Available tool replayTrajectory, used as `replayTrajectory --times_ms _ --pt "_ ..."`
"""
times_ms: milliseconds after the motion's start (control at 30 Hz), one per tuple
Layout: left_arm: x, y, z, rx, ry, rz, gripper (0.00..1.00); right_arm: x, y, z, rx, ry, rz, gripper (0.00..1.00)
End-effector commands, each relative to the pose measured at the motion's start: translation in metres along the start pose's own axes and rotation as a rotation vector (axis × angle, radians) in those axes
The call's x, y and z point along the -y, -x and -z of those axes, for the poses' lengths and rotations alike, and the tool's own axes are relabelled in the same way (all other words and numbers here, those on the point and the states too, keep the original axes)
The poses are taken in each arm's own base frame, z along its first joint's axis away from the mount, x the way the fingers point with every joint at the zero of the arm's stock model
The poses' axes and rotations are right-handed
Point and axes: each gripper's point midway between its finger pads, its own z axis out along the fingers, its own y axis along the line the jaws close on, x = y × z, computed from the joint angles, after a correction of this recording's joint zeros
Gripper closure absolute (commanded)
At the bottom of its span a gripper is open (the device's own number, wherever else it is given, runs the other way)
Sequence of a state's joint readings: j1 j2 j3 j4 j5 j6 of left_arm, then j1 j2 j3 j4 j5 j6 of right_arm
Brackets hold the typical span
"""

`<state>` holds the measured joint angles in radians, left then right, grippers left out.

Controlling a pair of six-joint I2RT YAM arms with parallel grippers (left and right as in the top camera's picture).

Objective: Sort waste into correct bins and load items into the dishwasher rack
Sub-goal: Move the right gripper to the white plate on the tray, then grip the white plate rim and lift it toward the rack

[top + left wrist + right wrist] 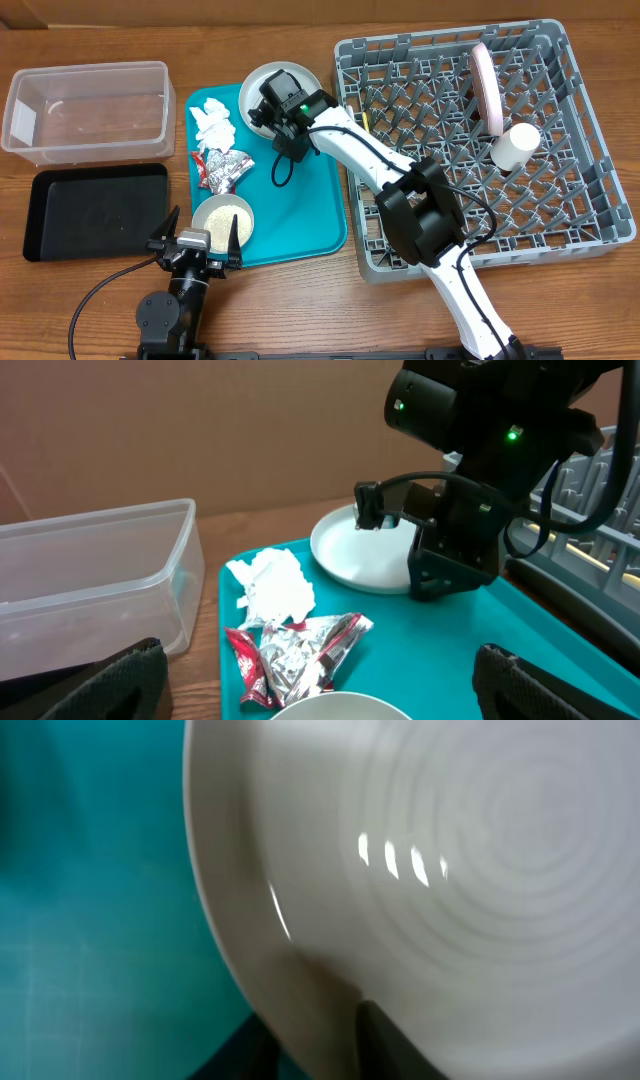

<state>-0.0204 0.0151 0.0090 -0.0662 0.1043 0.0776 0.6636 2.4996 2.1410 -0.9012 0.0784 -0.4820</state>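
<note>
While the right gripper [372,518] pinches the rim of the white plate [350,560] at the far end of the teal tray [430,650], the left gripper [203,220] hangs spread wide at the rice bowl [222,212]. Napkin [272,588] and foil wrapper [295,655] lie on the tray between.

tub [88,110] behind flat bin [95,210] | napkin [213,120], wrapper [225,168], plate [250,95] on middle tray [300,210] | rack [540,200] right
</note>
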Motion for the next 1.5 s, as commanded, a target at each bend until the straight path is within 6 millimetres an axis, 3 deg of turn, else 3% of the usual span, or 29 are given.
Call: replayTrajectory --times_ms 0,167,233,600,667,800,1033,1133,1233,1467 --pt "0.002 0.000 0.000 0.004 -0.005 0.005 0.00 0.013 -0.006 0.004 -0.035 -0.064 -0.013 0.80" --pt "0.002 0.000 0.000 0.004 -0.005 0.005 0.00 0.025 -0.001 0.026 -0.027 -0.121 -0.014 0.87" --pt "0.002 0.000 0.000 0.004 -0.005 0.005 0.00 0.028 0.000 0.035 -0.023 -0.138 -0.015 0.95" --pt "0.002 0.000 0.000 0.004 -0.005 0.005 0.00 0.038 0.027 0.112 0.096 -0.201 -0.019 0.96" --pt "0.002 0.000 0.000 0.004 -0.005 0.005 0.00 0.036 0.037 0.136 0.142 -0.213 -0.013 0.96" --pt "0.002 0.000 0.000 0.004 -0.005 0.005 0.00 0.019 0.061 0.207 0.278 -0.236 -0.002 0.96" --pt "0.002 0.000 0.000 0.004 -0.005 0.005 0.00 -0.003 0.070 0.301 0.472 -0.157 -0.091 0.96" --pt "0.002 0.000 0.000 0.004 -0.005 0.005 0.00 -0.020 0.060 0.339 0.536 -0.036 -0.068 0.96" --pt "0.002 0.000 0.000 0.004 -0.005 0.005 0.00 -0.020 0.042 0.357 0.537 0.025 -0.075 0.96" --pt "0.002 0.000 0.000 0.004 -0.005 0.005 0.00 0.017 -0.025 0.349 0.404 0.133 -0.165 0.96"
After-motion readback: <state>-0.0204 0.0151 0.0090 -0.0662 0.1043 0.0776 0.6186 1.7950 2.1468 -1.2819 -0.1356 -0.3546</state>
